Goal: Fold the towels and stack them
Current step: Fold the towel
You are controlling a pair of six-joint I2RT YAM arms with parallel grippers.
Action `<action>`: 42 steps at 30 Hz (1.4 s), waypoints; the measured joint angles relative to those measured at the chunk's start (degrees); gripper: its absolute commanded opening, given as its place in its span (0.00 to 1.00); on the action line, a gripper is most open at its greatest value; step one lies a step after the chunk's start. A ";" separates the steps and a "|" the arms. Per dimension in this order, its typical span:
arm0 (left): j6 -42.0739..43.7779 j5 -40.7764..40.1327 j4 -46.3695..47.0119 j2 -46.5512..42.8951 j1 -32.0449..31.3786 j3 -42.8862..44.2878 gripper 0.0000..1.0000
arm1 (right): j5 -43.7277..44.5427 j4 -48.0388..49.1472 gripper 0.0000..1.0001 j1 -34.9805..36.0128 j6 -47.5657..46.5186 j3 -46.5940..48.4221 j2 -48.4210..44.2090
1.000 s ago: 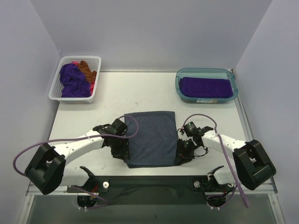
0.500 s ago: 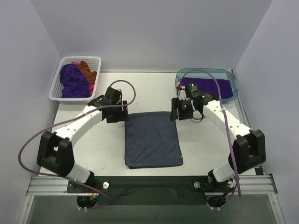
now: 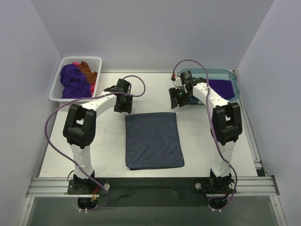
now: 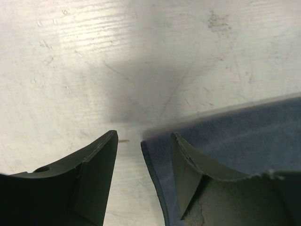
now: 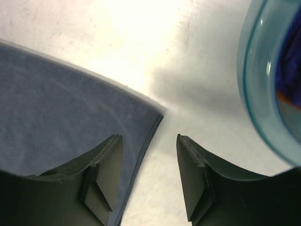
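Observation:
A dark blue-grey towel [image 3: 154, 140] lies flat as a folded rectangle at the table's middle. My left gripper [image 3: 123, 107] hovers open just past its far left corner. In the left wrist view the towel's corner [image 4: 244, 132] shows between and under the fingers, with nothing gripped by the left gripper [image 4: 145, 134]. My right gripper [image 3: 175, 103] is open off the far right corner. In the right wrist view the towel [image 5: 61, 94] lies under the left finger, and the towel's edge and bare table show in the gap of the right gripper [image 5: 149, 137]. A folded purple towel [image 3: 220, 87] lies in the tub.
A white lattice basket [image 3: 56, 96] at the back left holds crumpled purple [image 3: 73, 82], rust-brown [image 3: 88, 70] and pink towels. The teal translucent tub [image 3: 235, 92] stands at the back right, its rim [image 5: 268, 94] close to my right gripper. Both arms reach far over the table.
Both grippers travelled from the towel's near edge to beyond its far corners and opened. The blue-grey towel now lies flat and free of them.

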 measured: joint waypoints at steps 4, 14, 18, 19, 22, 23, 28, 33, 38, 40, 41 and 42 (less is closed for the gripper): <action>1.03 -0.66 0.37 3.13 0.52 1.16 0.55 | 0.39 0.15 0.49 0.17 -1.66 2.91 4.39; 2.10 -1.42 0.52 4.90 0.66 1.16 0.54 | 1.29 -1.18 0.45 0.57 -3.58 2.99 7.39; 2.58 -2.54 0.74 5.01 0.66 1.16 0.54 | 1.95 -1.60 0.42 1.27 -4.07 2.99 9.22; 2.73 -2.64 0.79 5.01 0.66 1.16 0.53 | 2.10 -1.77 0.42 1.40 -4.24 2.99 9.94; 2.95 -3.02 0.94 5.03 0.66 1.16 0.54 | 3.08 -2.05 0.39 1.97 -4.87 3.41 10.60; 2.95 -3.06 0.96 5.03 0.66 1.16 0.54 | 3.43 -2.05 0.38 2.08 -5.03 3.41 10.71; 3.02 -3.41 1.07 4.98 0.72 1.16 0.54 | 5.44 -2.75 0.33 2.49 -5.40 4.26 11.32; 3.39 -3.54 1.03 4.07 0.94 0.63 0.59 | 7.26 -3.43 0.22 2.84 -6.01 5.11 11.93; 4.35 -2.21 1.36 -1.05 1.31 -1.92 0.63 | 7.43 -3.78 0.04 3.15 -6.67 5.42 12.11; 4.70 -1.07 2.16 -2.84 1.44 -2.45 0.64 | 7.58 -4.09 0.00 3.37 -6.86 5.62 12.15; 4.79 -0.37 2.75 -3.48 1.46 -2.62 0.64 | 7.80 -4.17 0.00 3.48 -6.91 5.66 12.15; 4.92 0.22 3.28 -3.82 1.49 -2.62 0.64 | 7.93 -4.20 0.00 3.52 -6.91 5.68 12.17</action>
